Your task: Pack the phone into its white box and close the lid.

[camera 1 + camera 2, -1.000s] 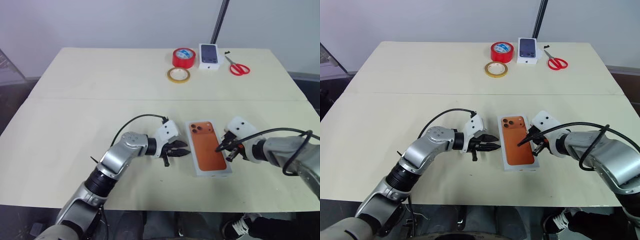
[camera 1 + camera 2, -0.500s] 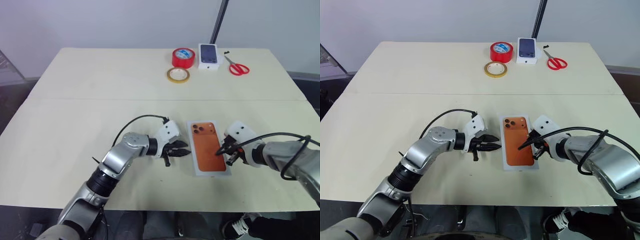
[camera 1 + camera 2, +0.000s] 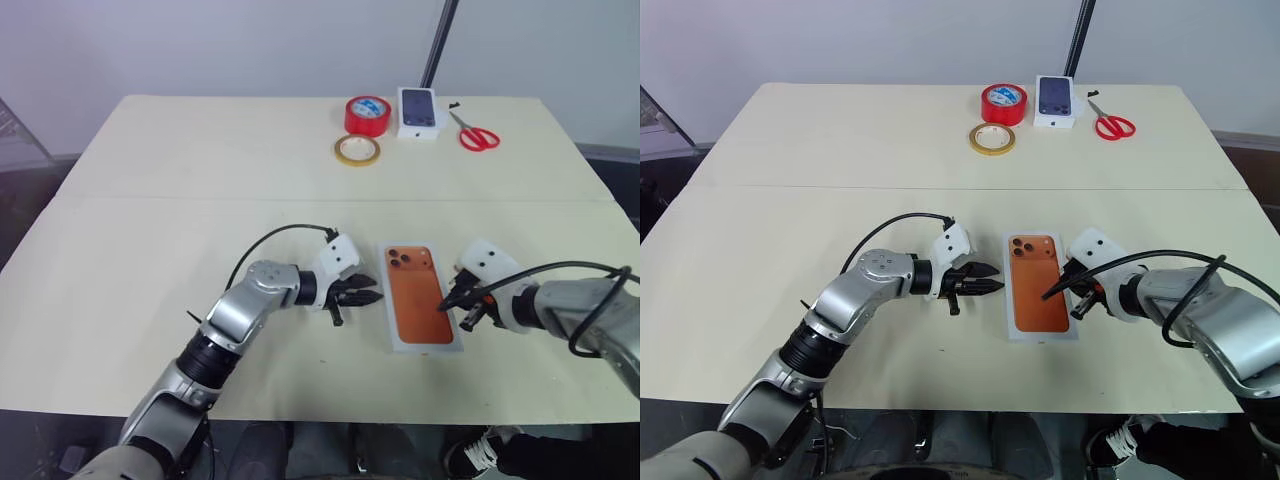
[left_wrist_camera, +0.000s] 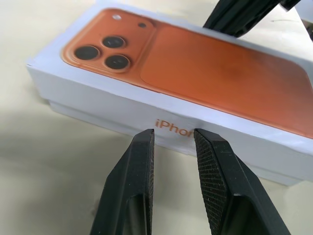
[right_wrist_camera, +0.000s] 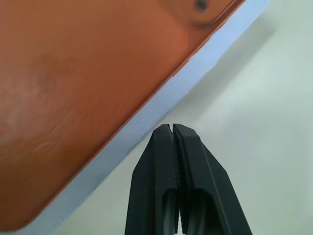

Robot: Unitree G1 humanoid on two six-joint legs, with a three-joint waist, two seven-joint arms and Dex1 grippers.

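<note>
Left eye view looks down on a cream desk (image 3: pixel 150 200) where the closed white box (image 3: pixel 424 345) lies near the front edge, right of centre, its long sides running toward the back edge. Its top, the lid (image 4: pixel 98 95), carries an orange picture of a phone with a three-lens camera cluster at the far left corner; in the left wrist view the lid's white side wall bears orange lettering and sits over the lower tray, whose edge shows just beneath it. Whether the phone itself is inside cannot be told. The left gripper (image 3: pixel 367 298) lies just beside the box's left long side, its fingers (image 4: pixel 139 161) slightly parted, holding nothing and aimed at the side wall. The right gripper (image 3: pixel 447 303) sits at the box's right long side, its fingers (image 5: pixel 173 147) pressed together on nothing, the tips just outside the white border of the lid. Along the back edge stand a red tape roll (image 3: pixel 367 115), a yellowish tape roll (image 3: pixel 357 150) in front of it, a small white carton with a dark phone picture (image 3: pixel 419 112) and red-handled scissors (image 3: pixel 476 133), all well apart from the box.
</note>
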